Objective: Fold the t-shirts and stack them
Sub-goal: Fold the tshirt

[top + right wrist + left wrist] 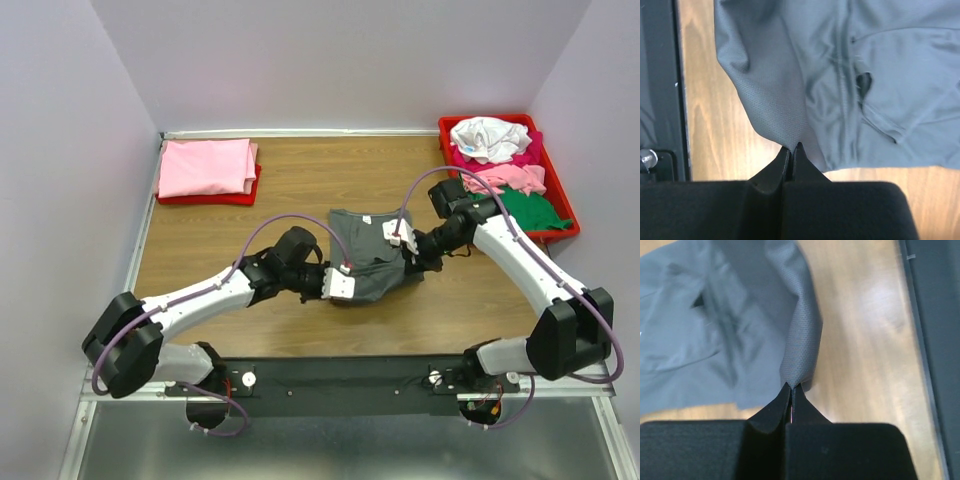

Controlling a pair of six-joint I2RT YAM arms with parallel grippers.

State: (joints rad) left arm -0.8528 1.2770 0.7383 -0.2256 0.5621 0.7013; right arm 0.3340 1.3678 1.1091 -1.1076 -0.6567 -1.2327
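- The dark grey t-shirt [368, 262] lies near the middle of the wooden table [300, 185], between the two arms. It is bunched rather than spread flat.
- Its cloth is a plain, fine-knit grey. The wrist views show long creases, overlapping layers and a small dark gap where two layers part.
- A small white label [367, 219] shows at the shirt's far edge.
- The left gripper [791, 389] has its jaws pressed together on a pinched ridge at the shirt's edge, and the cloth rises from the tips in a narrow tent.
- The right gripper [791, 148] is likewise clamped on the grey cloth, holding a drawn-up peak of it.
- A folded pink t-shirt [205, 167] rests on a red tray [210, 199] in the far left corner.
- At the far right, a second tray [562, 218] holds a loose heap: a white shirt [490, 138], a pink shirt [515, 178] and a green shirt [530, 208].
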